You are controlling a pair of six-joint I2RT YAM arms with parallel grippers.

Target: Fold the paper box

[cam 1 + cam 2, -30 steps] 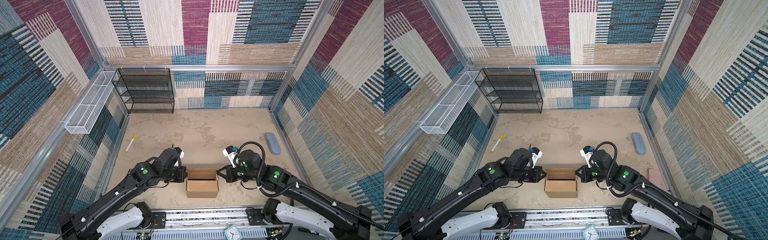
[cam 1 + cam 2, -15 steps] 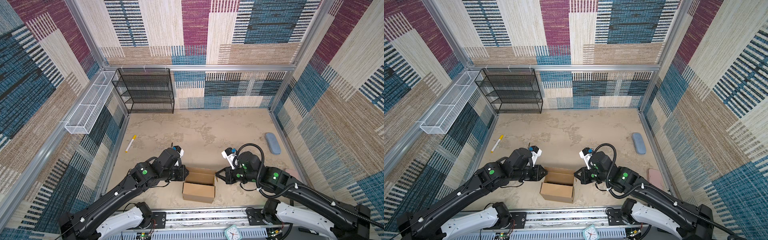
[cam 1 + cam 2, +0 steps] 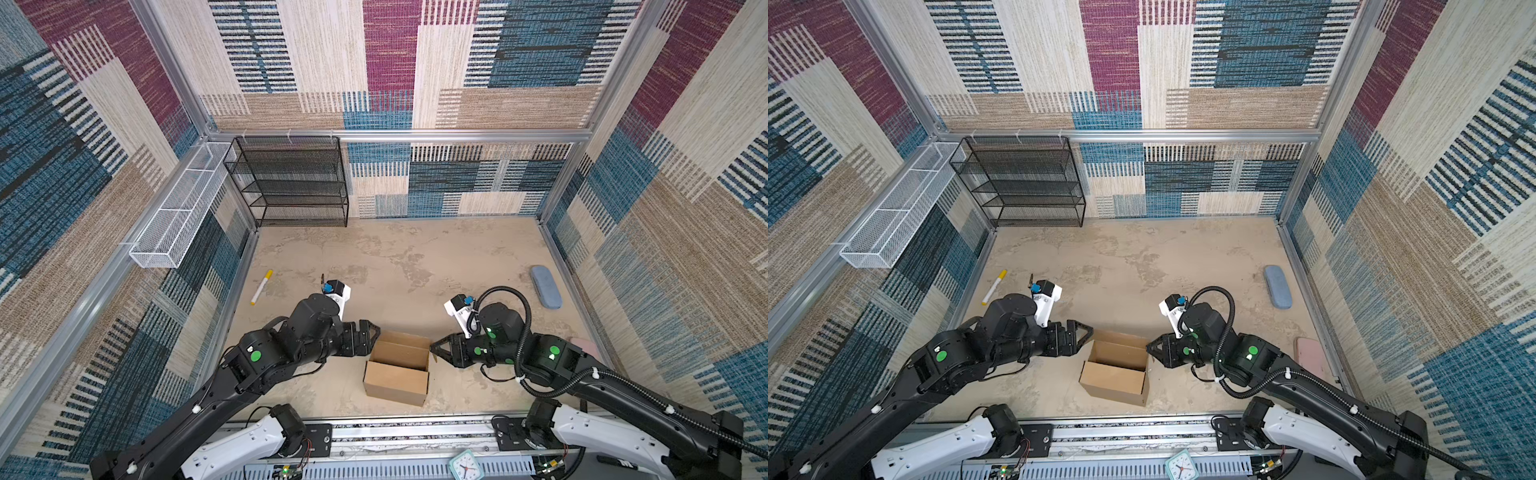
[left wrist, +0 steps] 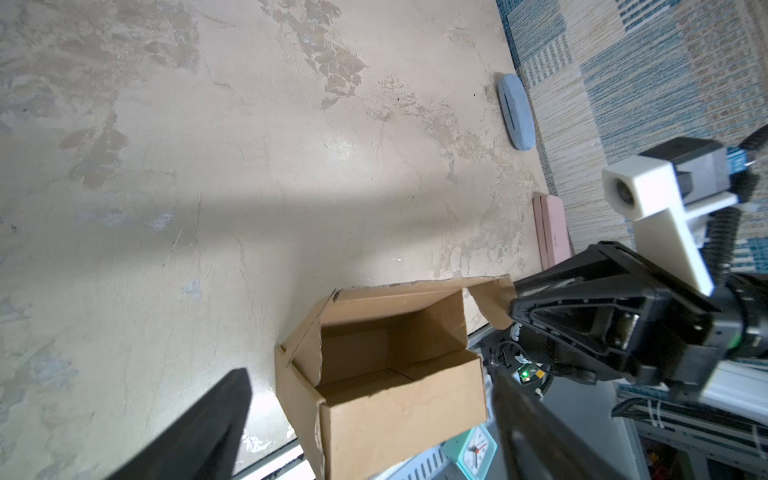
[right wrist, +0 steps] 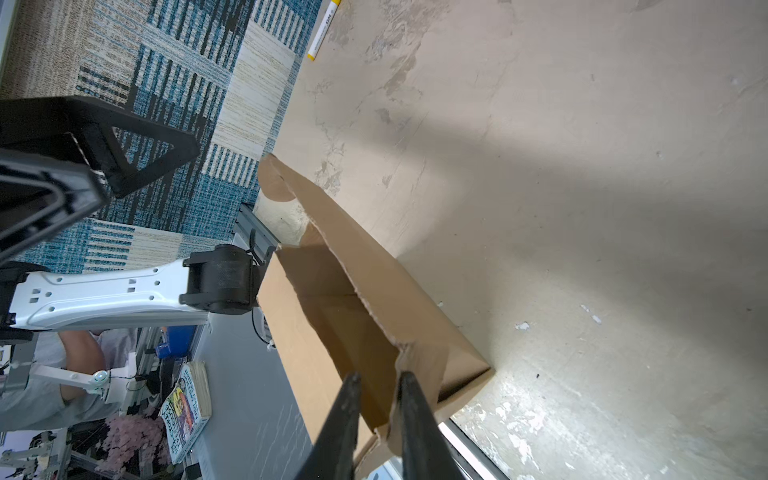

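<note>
The open brown corrugated cardboard box point(image 3: 397, 376) is sitting near the front edge of my mottled beige tabletop point(image 3: 395, 257), between my left gripper point(image 3: 371, 338) on its left and my right gripper point(image 3: 433, 347) at its right rear corner. A white yellow-capped marker point(image 3: 261, 287) is lying well to the left, a blue oval case point(image 3: 545, 286) far right, and a black wire shelf point(image 3: 291, 183) is standing behind, back left.

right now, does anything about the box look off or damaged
Yes. The box sits askew, turned out of line with the front rail, and its top is open. Its flap edges look ragged and torn rather than clean-cut. Nothing is spilled.
</note>
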